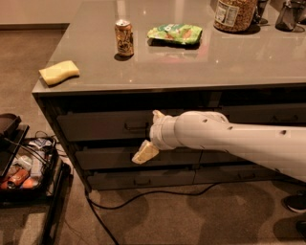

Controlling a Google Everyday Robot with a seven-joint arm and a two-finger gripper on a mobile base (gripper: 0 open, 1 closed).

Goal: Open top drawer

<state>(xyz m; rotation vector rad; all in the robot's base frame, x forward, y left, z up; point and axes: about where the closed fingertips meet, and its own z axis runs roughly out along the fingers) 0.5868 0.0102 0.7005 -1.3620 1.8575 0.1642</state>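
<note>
Down on the floor near me a black cord (143,195) runs across the carpet. To the left stands a low black cart (56,191) with small things in it that I cannot make out.

A fat white robot arm (239,141) comes in from the right. At its end is the tool (146,136), right in front of the drawers. Its two fingers (145,152) stand apart, one up and one down. The upper one is just beside the small handle (135,127), and I cannot tell if it touches it.

That handle is in the middle of the top drawer (95,125), the wide grey one right under the table (191,72) top, on the left side. It looks pushed in. Two more grey drawers sit under it.

On the table top, a yellow sponge (59,72) lies near the left edge. Farther back stands a drink can (124,38) with brown and gold print; I cannot read the words. Next to it lies a green bag (175,33), and its writing is too small to read. At the far right stands a big jar (236,14) with a white label that I cannot read.
</note>
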